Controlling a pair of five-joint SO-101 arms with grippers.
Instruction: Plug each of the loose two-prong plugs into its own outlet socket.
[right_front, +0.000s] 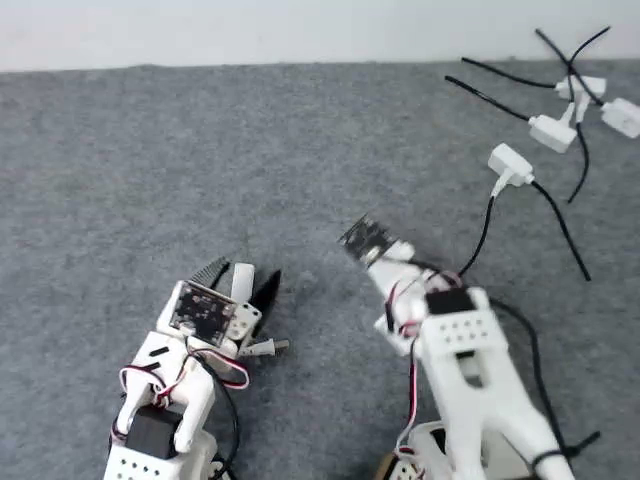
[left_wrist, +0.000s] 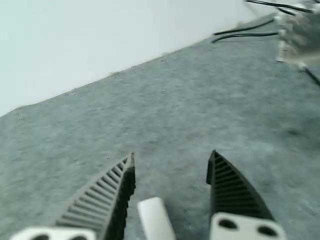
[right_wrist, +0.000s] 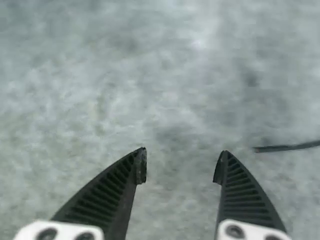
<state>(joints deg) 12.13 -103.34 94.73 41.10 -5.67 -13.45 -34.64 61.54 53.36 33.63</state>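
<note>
- Plugs (right_front: 553, 132): none held. They are white bodies, most on black cords and grouped at the far right of the grey felt table (right_front: 150, 160); one lies by the left gripper. I can't tell plug from socket among them.
- Right end effector (right_wrist: 182, 162): fingers spread wide with nothing between them and bare felt below. A black cord (right_wrist: 290, 147) lies just off one fingertip, not touching.
- Left end effector (left_wrist: 172, 165): fingers also wide apart. A white piece (left_wrist: 155, 220) sits between them near their roots, and neither finger grips it. It looks like a loose plug.
- The nearest plug (right_front: 510, 162) lies by the left gripper, well away from the group. It is near the left arm and well apart from the right, so the left arm looks the better placed.
- Bearing, in the high view: the nearest plug is to the left of the right wrist, which is aimed up and to the left. Judged: the left arm need swing little to reach it.
- Axis: the body of the lone plug just below the group lies flat, with the long axis diagonal from upper left to lower right in the high view. A cord trails off the lower-right end. I can't tell which end carries the prongs.
</note>
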